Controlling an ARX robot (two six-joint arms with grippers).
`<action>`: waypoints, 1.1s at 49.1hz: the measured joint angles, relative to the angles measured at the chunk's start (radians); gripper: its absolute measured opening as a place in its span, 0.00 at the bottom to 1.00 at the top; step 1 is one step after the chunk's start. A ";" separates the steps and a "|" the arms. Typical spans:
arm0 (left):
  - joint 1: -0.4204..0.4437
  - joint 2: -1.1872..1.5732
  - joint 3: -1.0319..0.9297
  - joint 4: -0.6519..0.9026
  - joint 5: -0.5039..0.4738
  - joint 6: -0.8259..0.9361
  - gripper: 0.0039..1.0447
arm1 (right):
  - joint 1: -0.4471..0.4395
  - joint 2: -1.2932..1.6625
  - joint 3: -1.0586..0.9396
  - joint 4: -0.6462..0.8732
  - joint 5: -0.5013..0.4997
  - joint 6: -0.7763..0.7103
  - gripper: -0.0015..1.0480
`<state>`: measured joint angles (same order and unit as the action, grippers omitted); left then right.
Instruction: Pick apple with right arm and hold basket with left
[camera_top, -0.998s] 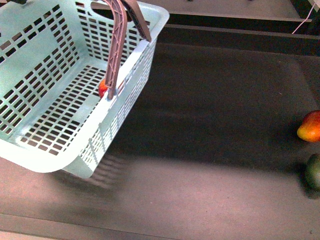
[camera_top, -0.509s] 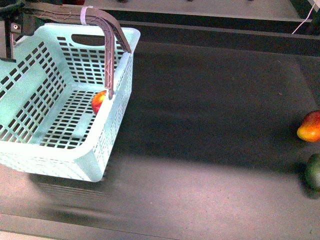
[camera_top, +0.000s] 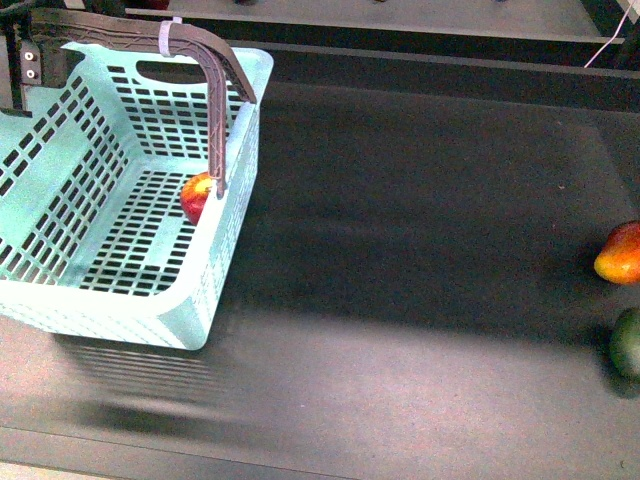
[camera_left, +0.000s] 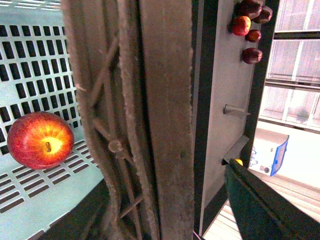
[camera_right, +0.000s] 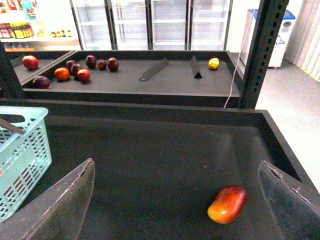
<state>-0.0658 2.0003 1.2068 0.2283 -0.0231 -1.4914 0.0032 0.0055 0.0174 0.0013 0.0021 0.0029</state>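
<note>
The mint-green basket (camera_top: 110, 300) sits at the left of the dark shelf, its brownish-mauve handle (camera_top: 215, 90) raised, with a white zip tie (camera_top: 172, 34) on it. The red apple (camera_top: 198, 195) lies on the basket floor against the right wall. In the left wrist view the apple (camera_left: 40, 140) shows on the slotted floor (camera_left: 30, 60) beside the handle (camera_left: 150, 125). My left gripper (camera_top: 28, 58) is shut on the handle at the top left. My right gripper (camera_right: 177, 210) is open and empty above the shelf, its fingers (camera_right: 65, 200) wide apart. It is not in the front view.
An elongated orange-red fruit (camera_top: 620, 253) and a dark green fruit (camera_top: 628, 342) lie at the shelf's right edge. The orange-red fruit (camera_right: 228, 204) lies beyond my right fingers. The shelf's raised back wall (camera_top: 450, 62) runs behind. A farther shelf holds several dark red fruits (camera_right: 75, 70).
The basket has swung from a tilted, lifted pose down and to the left and now hangs nearly level. The apple has shifted with it. The fruits at the right have not moved.
</note>
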 joint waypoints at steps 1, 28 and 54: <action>0.000 -0.007 -0.004 -0.003 0.000 0.000 0.60 | 0.000 0.000 0.000 0.000 0.000 0.000 0.92; 0.033 -0.327 -0.533 0.726 0.013 1.050 0.56 | 0.000 0.000 0.000 0.000 0.000 0.000 0.92; 0.066 -0.765 -1.045 0.845 0.023 1.476 0.03 | 0.000 0.000 0.000 0.000 0.000 0.000 0.92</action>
<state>0.0002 1.2354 0.1619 1.0729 -0.0002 -0.0151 0.0032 0.0055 0.0174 0.0013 0.0021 0.0025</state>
